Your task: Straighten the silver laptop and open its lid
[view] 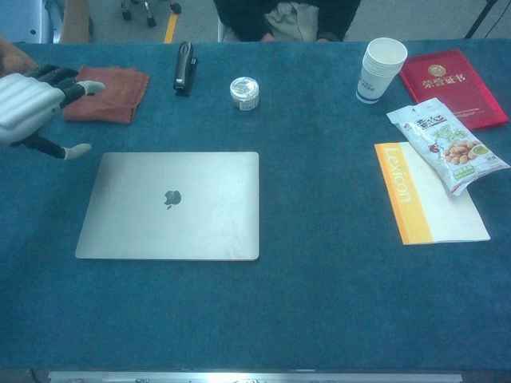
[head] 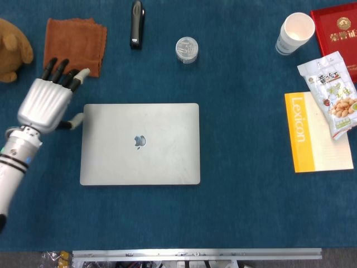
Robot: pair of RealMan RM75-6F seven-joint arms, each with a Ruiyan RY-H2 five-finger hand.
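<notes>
The silver laptop (head: 139, 143) (view: 169, 205) lies shut and square to the table's front edge, left of centre, logo up. My left hand (head: 44, 100) (view: 32, 108) hovers to the left of its far-left corner, lifted clear of it, fingers spread and holding nothing. Its thumb points toward the laptop's left edge without touching it. My right hand shows in neither view.
A rust cloth (head: 75, 46) lies just beyond my left hand, a brown plush toy (head: 12, 49) at far left. A black stapler (head: 136, 23) and small round tin (head: 187, 49) sit at the back. Paper cups (head: 294, 33), red booklet (head: 336, 25), snack bag (head: 332, 92) and Lexicon book (head: 317, 133) fill the right.
</notes>
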